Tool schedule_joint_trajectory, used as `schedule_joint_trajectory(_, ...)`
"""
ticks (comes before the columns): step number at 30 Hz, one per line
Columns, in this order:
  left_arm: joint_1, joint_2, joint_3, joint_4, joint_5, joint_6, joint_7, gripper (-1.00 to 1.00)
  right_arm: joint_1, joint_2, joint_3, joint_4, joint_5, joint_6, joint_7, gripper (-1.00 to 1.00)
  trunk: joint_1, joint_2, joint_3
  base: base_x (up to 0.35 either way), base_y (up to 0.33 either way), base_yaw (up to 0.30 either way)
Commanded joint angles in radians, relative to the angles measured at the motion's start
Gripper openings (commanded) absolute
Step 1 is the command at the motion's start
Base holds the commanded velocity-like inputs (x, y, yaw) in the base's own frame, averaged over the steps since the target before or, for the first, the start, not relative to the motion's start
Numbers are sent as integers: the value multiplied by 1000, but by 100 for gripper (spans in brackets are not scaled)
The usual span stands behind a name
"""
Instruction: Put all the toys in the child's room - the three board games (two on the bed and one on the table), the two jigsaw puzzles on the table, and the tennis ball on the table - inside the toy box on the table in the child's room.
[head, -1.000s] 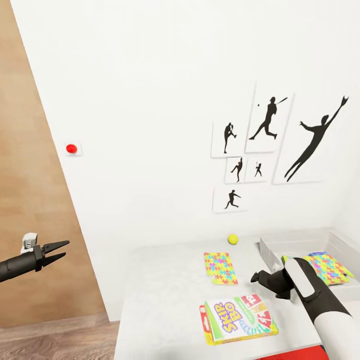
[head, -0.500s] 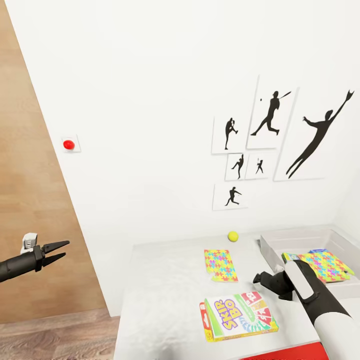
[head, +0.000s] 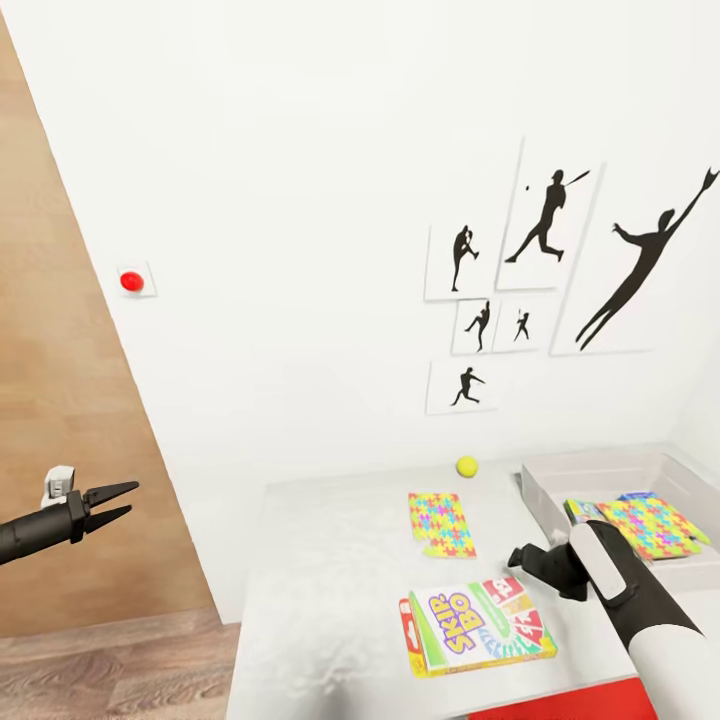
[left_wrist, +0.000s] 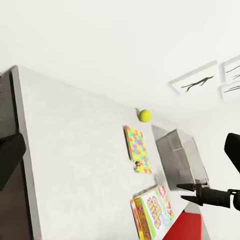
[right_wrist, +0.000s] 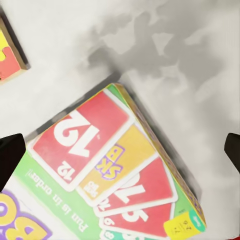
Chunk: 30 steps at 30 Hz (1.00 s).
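A Skip-Bo board game (head: 480, 625) lies near the table's front edge. Behind it lies a bright jigsaw puzzle (head: 441, 523), and the yellow tennis ball (head: 467, 466) rests by the wall. At the right stands the grey toy box (head: 535, 495), holding another colourful puzzle (head: 650, 525) and flat boxes. My right gripper (head: 516, 556) hovers open above the table between the Skip-Bo game (right_wrist: 115, 170) and the toy box. My left gripper (head: 130, 500) is open and empty, left of the table, off its edge.
The white table (head: 320, 580) stands against a white wall with baseball silhouette pictures (head: 540, 215) and a red button (head: 132, 282). Left of the wall are a wooden panel (head: 60, 420) and wood floor. A red surface (head: 570, 702) shows at the table's near edge.
The whole picture has shifted a little, so the camera has moved. Both arms keep their pose and the toys lie as before.
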Motion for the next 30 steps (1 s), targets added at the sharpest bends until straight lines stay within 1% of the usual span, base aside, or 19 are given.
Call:
schedule_joint_trajectory(1, -1, 0, 0, 0, 3, 8, -2, 100, -1, 0, -1, -1, -10, 2, -4, 100, 1, -3, -4, 0, 0, 0)
schedule_joint_trajectory(11, -1, 0, 0, 0, 3, 8, -2, 100, -1, -1, 1, -1, -8, 1, 50, 100, 1, -3, -21, 0, 0, 0)
schedule_joint_trajectory(18, -1, 1, 0, 0, 3, 8, -2, 100, 0, -5, 1, -1, -8, 1, 73, 100, 1, -3, -32, 0, 0, 0)
schedule_joint_trajectory(26, -1, 0, 0, 0, 3, 8, -2, 100, 0, -25, 2, -1, -9, 1, 94, 100, 1, -3, -45, 0, 0, 0)
schedule_joint_trajectory(30, -1, 0, 0, 0, 3, 8, -2, 100, 1, -38, 2, -1, -10, 1, 119, 100, 1, -3, -52, 0, 0, 0)
